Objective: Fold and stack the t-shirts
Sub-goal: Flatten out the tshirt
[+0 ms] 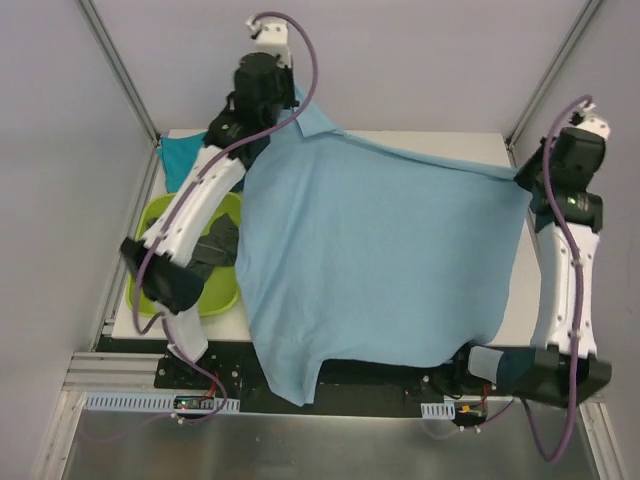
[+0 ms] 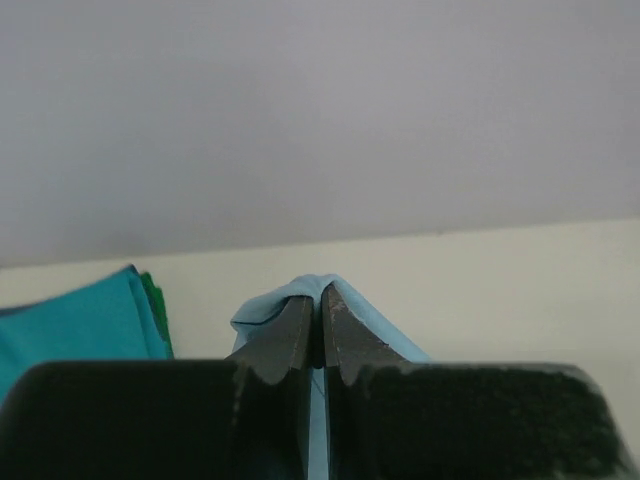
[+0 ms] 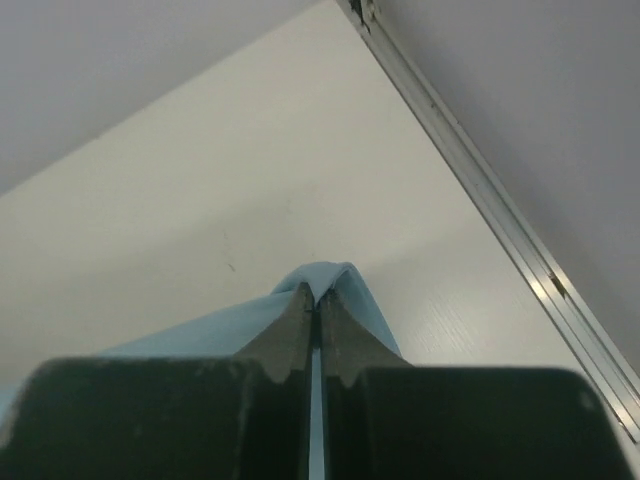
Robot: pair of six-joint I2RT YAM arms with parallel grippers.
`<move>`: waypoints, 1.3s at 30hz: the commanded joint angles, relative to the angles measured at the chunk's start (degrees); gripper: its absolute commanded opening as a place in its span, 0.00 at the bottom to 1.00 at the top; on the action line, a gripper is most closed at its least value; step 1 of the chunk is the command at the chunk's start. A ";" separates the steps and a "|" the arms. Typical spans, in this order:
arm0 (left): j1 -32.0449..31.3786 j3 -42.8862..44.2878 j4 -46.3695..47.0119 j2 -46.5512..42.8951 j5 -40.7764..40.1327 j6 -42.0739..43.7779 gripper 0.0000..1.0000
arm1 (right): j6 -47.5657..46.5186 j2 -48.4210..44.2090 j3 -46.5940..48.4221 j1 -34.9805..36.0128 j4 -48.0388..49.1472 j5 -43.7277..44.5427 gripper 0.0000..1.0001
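Note:
A light blue t-shirt (image 1: pixel 380 260) is stretched out above the table, its near end hanging over the front edge. My left gripper (image 1: pixel 293 100) is shut on its far left corner, seen in the left wrist view (image 2: pixel 318 295) with blue cloth (image 2: pixel 375 320) pinched between the fingers. My right gripper (image 1: pixel 522 178) is shut on the far right corner, seen in the right wrist view (image 3: pixel 317 292) with blue cloth (image 3: pixel 365 310) draped over the fingertips. A teal t-shirt (image 1: pixel 182 155) lies folded at the far left; it also shows in the left wrist view (image 2: pixel 80 325). A dark grey t-shirt (image 1: pixel 215 245) lies in the tub.
A lime-green plastic tub (image 1: pixel 160 215) stands at the left under my left arm. The white table (image 1: pixel 520 300) shows at the right edge. Metal frame posts (image 1: pixel 120 65) rise at the far corners, and one rail (image 3: pixel 500 220) runs close to my right gripper.

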 commanded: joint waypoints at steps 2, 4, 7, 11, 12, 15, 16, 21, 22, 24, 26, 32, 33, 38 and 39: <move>5.18 6.34 1.33 19.24 10.52 -3.17 0.01 | -3.10 13.66 -7.40 -0.07 18.40 0.35 0.00; 5.62 9.59 1.41 26.72 12.45 -2.65 0.02 | -3.28 21.04 -6.35 -0.25 19.03 -0.71 0.00; 5.72 14.25 1.50 37.09 12.47 -0.97 0.03 | -3.19 32.99 -2.23 -0.42 19.30 -2.90 0.00; 6.24 15.67 3.43 43.53 10.88 -2.81 0.06 | -2.14 45.32 6.47 -0.42 15.61 -6.51 0.00; 6.50 16.02 3.87 44.67 11.32 -3.42 0.06 | -1.88 47.51 8.23 -0.42 15.34 -6.78 0.00; 7.47 16.46 4.31 46.09 13.42 -5.97 0.06 | -1.26 51.48 11.75 -0.42 13.85 -6.52 0.00; 7.82 16.20 4.40 46.18 14.04 -6.94 0.06 | -1.17 52.01 12.28 -0.42 13.76 -6.60 0.00; 8.26 14.09 4.93 44.34 16.24 -9.05 0.03 | -1.17 51.85 12.72 -0.42 13.85 -7.13 0.00; 8.26 13.13 4.93 43.38 16.33 -9.58 0.02 | -1.26 51.49 12.73 -0.42 13.50 -7.13 0.00; 8.26 11.20 4.93 41.18 16.86 -10.37 0.01 | -1.43 50.09 12.20 -0.42 13.32 -7.13 0.00; 8.26 8.30 4.93 38.20 17.12 -11.16 0.00 | -1.61 48.69 11.50 -0.42 13.41 -9.31 0.00; 7.91 -1.19 2.39 27.65 17.12 -16.08 0.00 | -3.98 44.73 10.53 -0.42 10.16 -12.06 0.00; 7.74 -2.60 1.60 25.81 16.51 -17.04 0.00 | -4.16 44.11 10.44 -0.42 9.37 -11.18 0.00; 6.60 -8.49 -4.19 18.77 14.49 -20.47 0.00 | -5.21 41.12 9.21 -0.51 7.17 -10.04 0.00; 6.51 -9.37 -5.69 17.80 14.40 -21.35 0.00 | -5.47 40.86 9.12 -0.60 6.82 -9.86 0.00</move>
